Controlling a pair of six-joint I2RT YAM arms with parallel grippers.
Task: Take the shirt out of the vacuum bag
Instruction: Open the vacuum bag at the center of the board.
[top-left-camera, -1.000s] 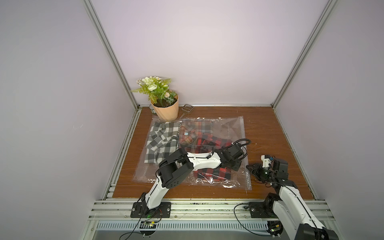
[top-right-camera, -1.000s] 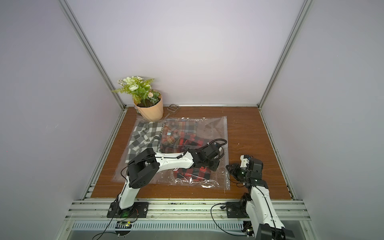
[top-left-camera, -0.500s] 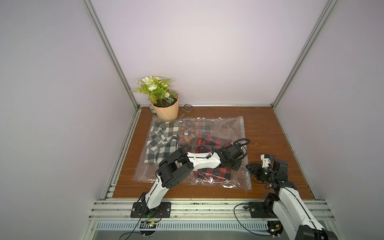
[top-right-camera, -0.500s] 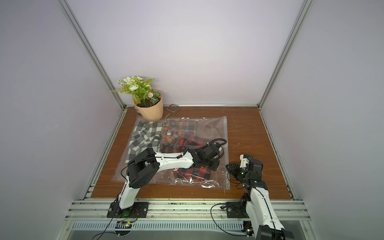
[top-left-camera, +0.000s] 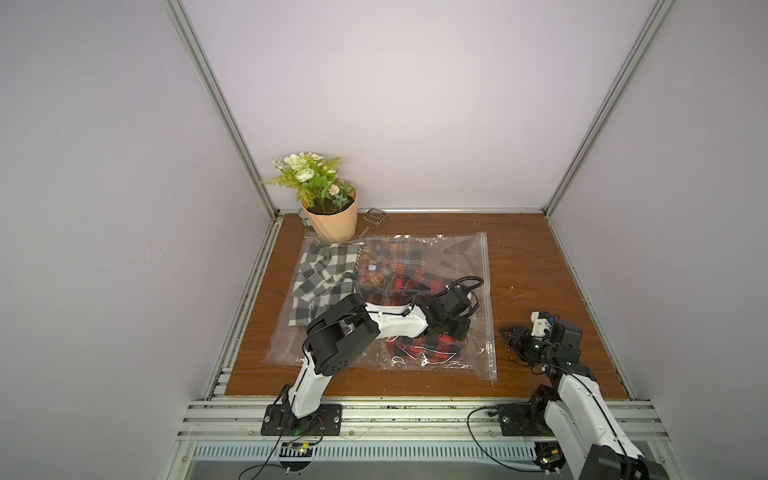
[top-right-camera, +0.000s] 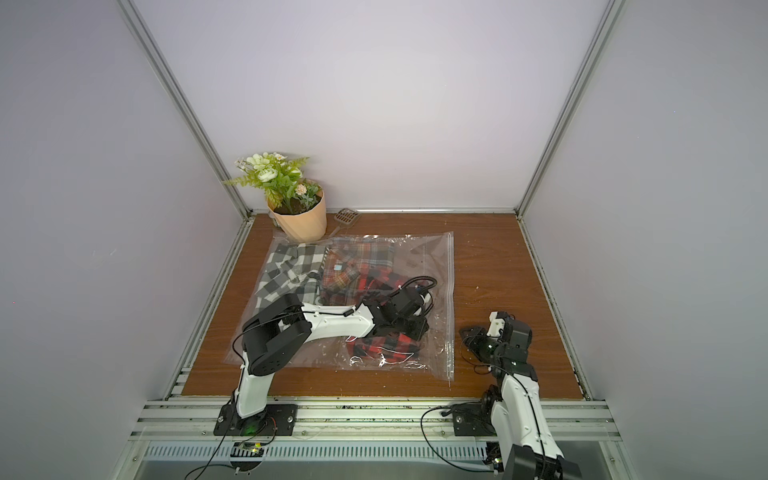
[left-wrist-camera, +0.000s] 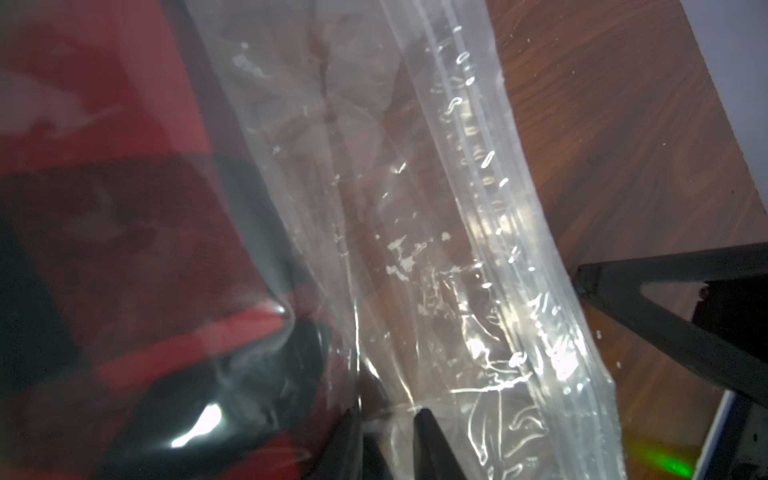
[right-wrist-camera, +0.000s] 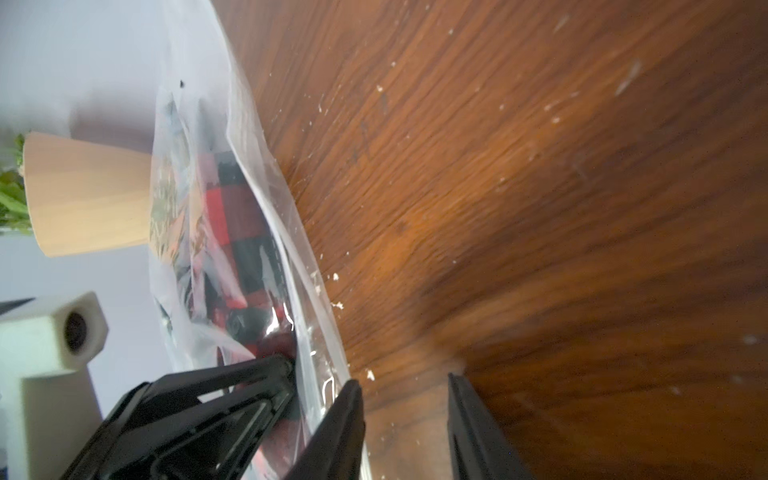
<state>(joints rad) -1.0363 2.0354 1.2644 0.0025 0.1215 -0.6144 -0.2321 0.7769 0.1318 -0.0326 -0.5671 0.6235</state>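
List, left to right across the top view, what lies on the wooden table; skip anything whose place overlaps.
Black-and-white checked shirt → orange plaid shirt → vacuum bag's zip strip → right claw.

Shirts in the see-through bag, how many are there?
3. A black-and-white checked shirt lies at the left of the bag, an orange plaid shirt mid-bag, farther back, and a red-and-black checked shirt nearest the robot, partly under its left arm. More may hide underneath.

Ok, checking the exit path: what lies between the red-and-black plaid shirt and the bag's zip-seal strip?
Only empty clear plastic of the vacuum bag, from the red-and-black plaid shirt to the zip-seal strip; seen in the left wrist view.
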